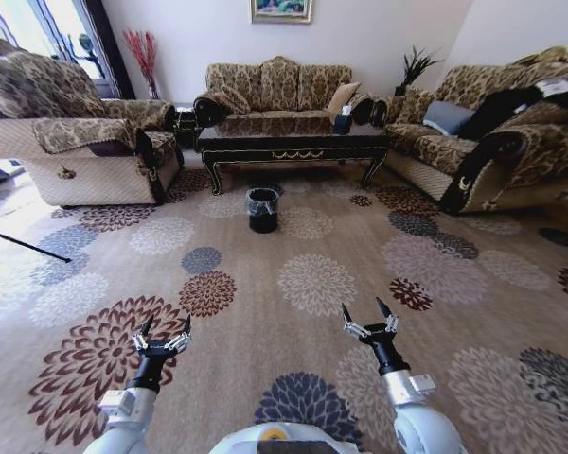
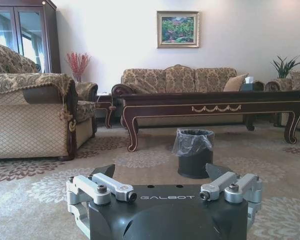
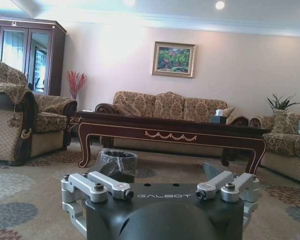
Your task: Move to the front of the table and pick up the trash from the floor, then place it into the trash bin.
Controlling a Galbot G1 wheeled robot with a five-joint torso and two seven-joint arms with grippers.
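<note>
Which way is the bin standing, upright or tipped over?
Upright: the bin stands on its base on the carpet, liner rim facing up.

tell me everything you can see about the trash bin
The bin is small, round and black, with slightly tapered sides. A clear plastic liner, crinkled, is folded over its rim and hangs partway down the wall. It stands upright on the patterned carpet, just in front of the dark table, near the table's left half, apart from its legs. Nothing touches it but the carpet. Its inside looks dark; contents cannot be told. Both grippers are far from it.
</note>
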